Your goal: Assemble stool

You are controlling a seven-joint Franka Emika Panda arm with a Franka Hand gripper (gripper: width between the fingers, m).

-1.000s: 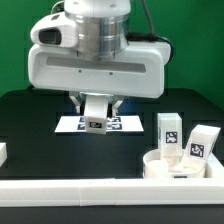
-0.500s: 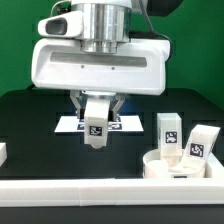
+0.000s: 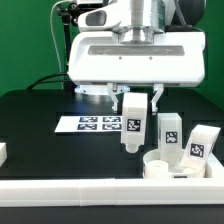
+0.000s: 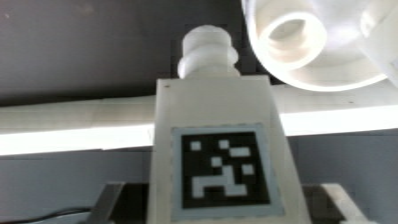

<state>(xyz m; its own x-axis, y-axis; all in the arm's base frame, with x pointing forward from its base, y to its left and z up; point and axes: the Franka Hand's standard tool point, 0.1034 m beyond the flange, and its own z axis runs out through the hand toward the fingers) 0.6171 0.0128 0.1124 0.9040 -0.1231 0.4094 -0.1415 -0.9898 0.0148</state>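
Note:
My gripper [image 3: 138,101] is shut on a white leg block [image 3: 132,126] with a black-and-white tag, which hangs upright above the table just left of the round seat [image 3: 175,166]. In the wrist view the held leg block [image 4: 217,140] fills the middle, its rounded peg pointing away, with a finger [image 4: 121,198] on either side. The seat [image 4: 329,45] shows beyond it. Two more leg blocks sit in the seat, one [image 3: 169,133] upright nearer the gripper and one [image 3: 202,142] leaning over at the exterior view's right.
The marker board [image 3: 92,124] lies flat behind the held block. A long white rail [image 3: 90,191] runs along the front of the table. A small white piece [image 3: 3,153] sits at the exterior view's left edge.
The arm has carried the leg block from above the marker board toward the exterior view's right, close to the seat. The grip has stayed shut on it.

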